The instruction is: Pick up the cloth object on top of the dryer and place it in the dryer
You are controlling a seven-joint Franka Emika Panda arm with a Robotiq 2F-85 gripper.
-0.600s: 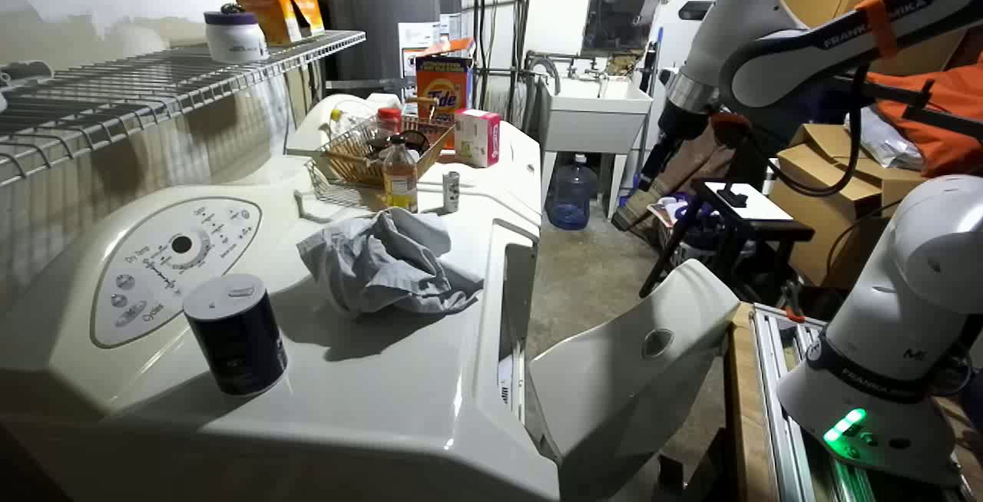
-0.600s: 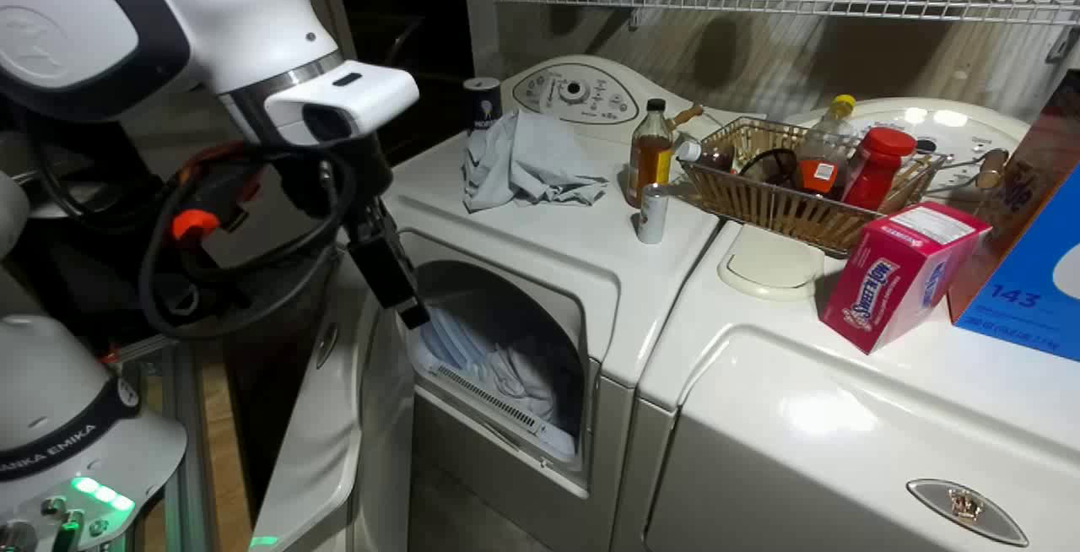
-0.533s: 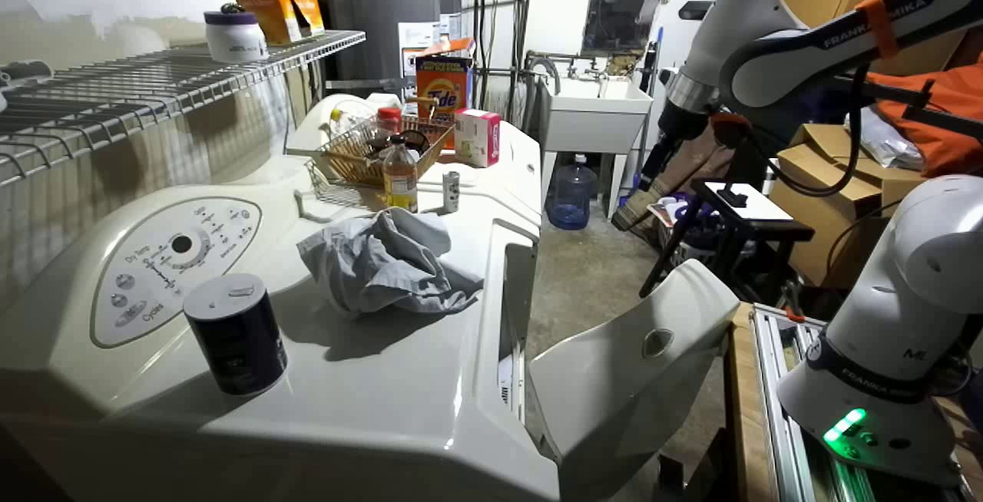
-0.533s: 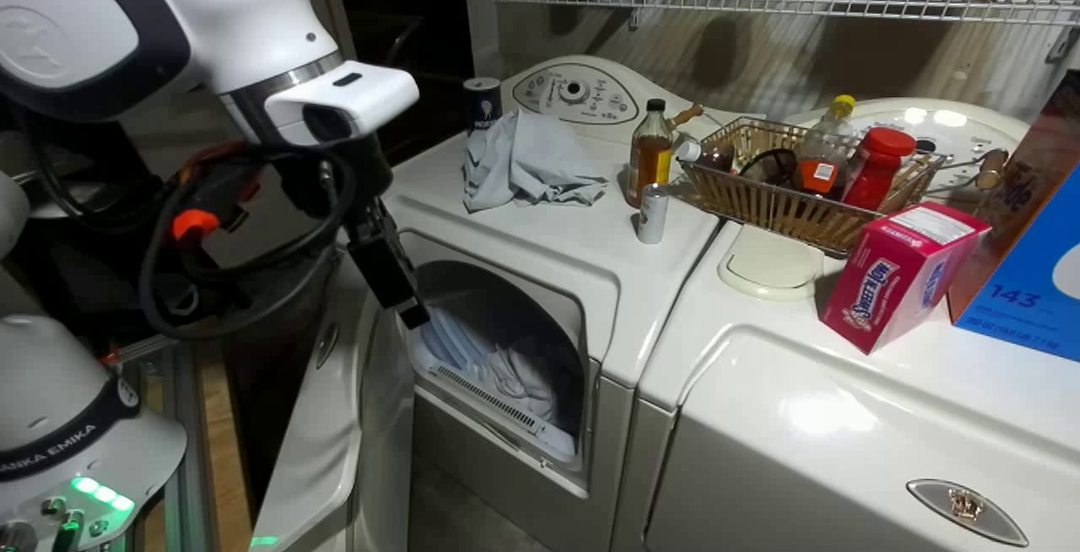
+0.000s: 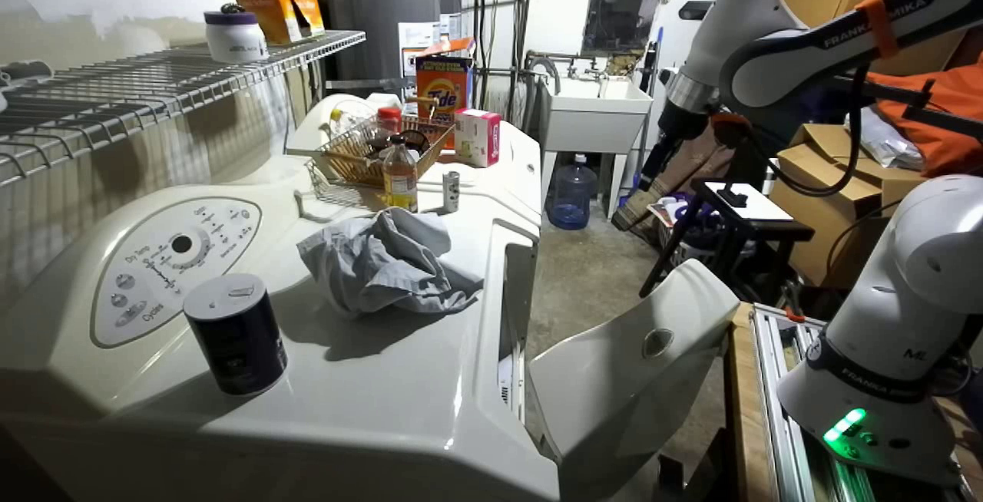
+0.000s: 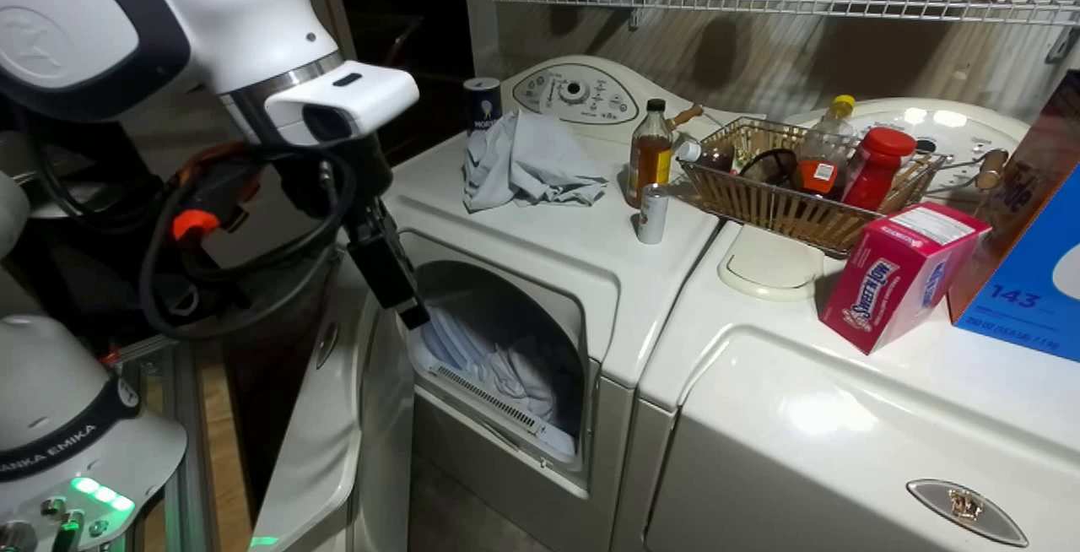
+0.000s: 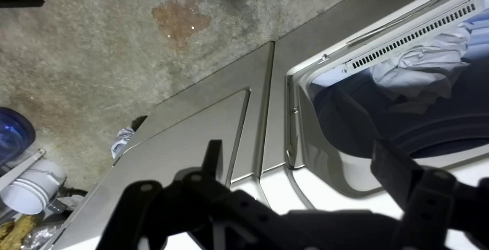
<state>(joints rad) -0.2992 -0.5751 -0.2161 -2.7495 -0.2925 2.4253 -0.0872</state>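
Observation:
A crumpled light grey cloth [image 5: 388,264] lies on top of the white dryer [image 5: 369,402]; it also shows in an exterior view [image 6: 527,159]. The dryer's front opening [image 6: 498,316] is uncovered, with its door [image 5: 630,371] swung out. White and bluish fabric [image 6: 519,375] lies inside the drum and also shows in the wrist view [image 7: 424,70]. My gripper [image 7: 298,150] is open and empty, its fingers wide apart. In an exterior view, the gripper [image 6: 413,316] hangs in front of the dryer opening, lower than the cloth and apart from it. The cloth is out of the wrist view.
A dark canister [image 5: 236,341] stands beside the cloth. A bottle [image 6: 650,155] and a small can [image 6: 652,214] stand at its other side. A basket of bottles [image 6: 785,189], a pink box [image 6: 903,273] and a Tide box [image 5: 444,87] stand on the washer. A wire shelf [image 5: 153,87] hangs above.

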